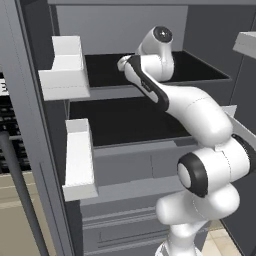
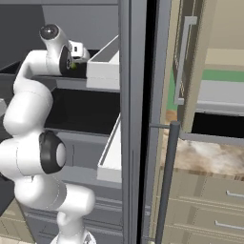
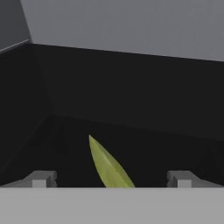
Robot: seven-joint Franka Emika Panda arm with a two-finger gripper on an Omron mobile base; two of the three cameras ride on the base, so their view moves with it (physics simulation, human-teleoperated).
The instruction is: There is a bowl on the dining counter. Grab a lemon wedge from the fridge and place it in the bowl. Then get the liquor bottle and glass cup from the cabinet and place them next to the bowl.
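In the hand view the lemon wedge (image 3: 107,166) lies on the dark fridge shelf (image 3: 144,148) straight ahead of the gripper (image 3: 111,179), between the two fingertips (image 3: 41,178) and a little nearer the left one as that view frames it. The jaws stand wide open with nothing in them, one tip on each side of the wedge and neither touching it. The wedge is a thin yellow-green sliver; its long axis runs away from the hand and leans toward the upper left of that view, so the fingers would likely close across its narrow width once the hand goes a little further forward. The left base view gives the wider setting: the arm (image 1: 200,115) reaches up into the open fridge (image 1: 145,160), its hand over the upper dark shelf, with white door shelves (image 1: 65,70) to the left. The right base view shows a small yellow-green speck just by the hand, probably the wedge, and past the fridge door a beige cabinet (image 2: 209,62) with a long grey handle above a marbled worktop (image 2: 209,159).
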